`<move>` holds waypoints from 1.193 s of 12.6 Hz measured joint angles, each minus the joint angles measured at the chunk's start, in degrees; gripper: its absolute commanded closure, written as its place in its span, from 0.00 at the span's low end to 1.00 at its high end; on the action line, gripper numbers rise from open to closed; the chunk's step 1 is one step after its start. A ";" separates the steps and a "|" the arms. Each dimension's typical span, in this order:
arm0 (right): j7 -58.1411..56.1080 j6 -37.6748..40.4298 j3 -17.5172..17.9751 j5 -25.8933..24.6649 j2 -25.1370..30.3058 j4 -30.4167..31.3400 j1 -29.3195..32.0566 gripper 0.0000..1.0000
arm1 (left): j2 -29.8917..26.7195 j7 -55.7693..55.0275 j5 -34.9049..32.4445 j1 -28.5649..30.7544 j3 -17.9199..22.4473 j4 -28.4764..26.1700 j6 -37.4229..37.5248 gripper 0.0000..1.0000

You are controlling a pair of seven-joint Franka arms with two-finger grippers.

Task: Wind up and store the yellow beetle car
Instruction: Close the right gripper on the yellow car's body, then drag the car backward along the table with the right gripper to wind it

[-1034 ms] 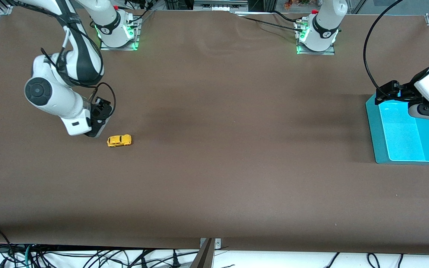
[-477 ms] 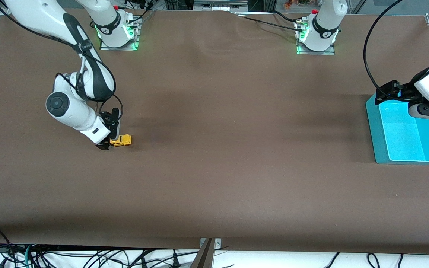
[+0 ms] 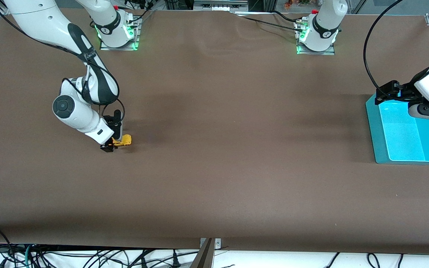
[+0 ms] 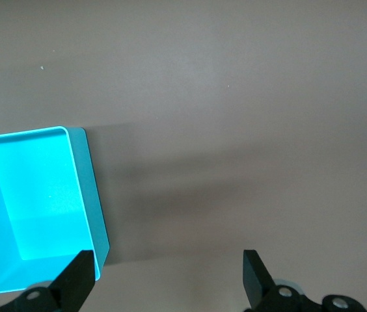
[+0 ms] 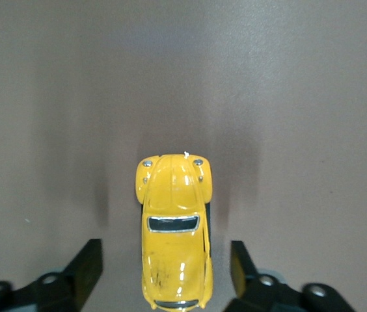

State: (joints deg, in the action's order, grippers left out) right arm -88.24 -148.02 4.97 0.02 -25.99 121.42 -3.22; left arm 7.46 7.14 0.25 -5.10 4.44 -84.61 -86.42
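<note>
The yellow beetle car [image 3: 123,140] stands on the brown table toward the right arm's end. In the right wrist view the car [image 5: 174,234] sits between the two fingers with a gap on each side. My right gripper [image 3: 112,143] is low over the car's rear half and open, one finger on each side of it, not touching. My left gripper [image 3: 387,93] hangs open and empty over the corner of the teal bin [image 3: 408,131] at the left arm's end; the bin [image 4: 37,201] also shows in the left wrist view. The left arm waits.
The brown table cloth [image 3: 237,149] spreads between the car and the teal bin. The arms' bases [image 3: 116,29] stand along the edge farthest from the front camera. Cables hang below the nearest edge.
My right gripper has swung from beside the car down over it, so its open fingers now straddle the car's rear. The car and the left arm have not moved.
</note>
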 measured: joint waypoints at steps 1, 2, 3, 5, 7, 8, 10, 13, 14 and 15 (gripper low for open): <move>-0.03 -0.32 0.03 0.00 -0.04 0.11 0.00 0.60 | 0.00 0.00 0.00 0.00 0.00 0.00 0.00 0.00; -0.12 -1.00 0.03 0.00 -0.15 0.36 0.00 0.74 | 0.00 0.00 0.00 0.00 0.00 0.00 0.00 0.00; -0.21 -2.03 0.03 0.00 -0.31 0.82 0.01 0.81 | 0.00 0.00 0.00 0.00 0.00 0.00 0.00 0.00; -0.24 -3.14 0.04 0.00 -0.46 1.33 0.02 0.98 | 0.00 0.00 0.00 0.00 0.00 0.00 0.00 0.00; -0.24 -3.18 0.05 0.00 -0.45 1.37 0.30 1.00 | 0.00 0.00 0.00 0.00 0.00 0.00 0.00 0.00; -0.32 -3.18 0.06 0.00 -0.45 1.38 0.77 1.00 | 0.00 0.00 0.00 0.00 0.00 0.00 0.00 0.00; -1.83 -3.15 0.08 0.00 -0.43 1.42 2.12 1.00 | 0.00 0.00 0.00 0.00 0.00 0.00 0.00 0.00; -5.42 -3.16 0.13 0.00 -0.41 1.48 4.55 1.00 | 0.00 0.00 0.00 -0.01 0.00 0.00 0.00 0.00; -7.24 -3.16 0.15 0.00 -0.41 1.51 5.47 1.00 | 0.00 0.00 0.00 -0.02 0.00 0.00 0.00 0.00; -9.10 -3.17 0.18 0.01 -0.40 1.53 6.48 1.00 | 0.00 0.00 0.00 -0.03 -0.01 0.00 0.00 0.00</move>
State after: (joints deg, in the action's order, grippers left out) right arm -97.35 -151.19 5.15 0.03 -26.39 122.95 3.26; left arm 7.46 7.14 0.25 -5.13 4.43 -84.60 -86.42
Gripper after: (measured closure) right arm 0.546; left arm 0.000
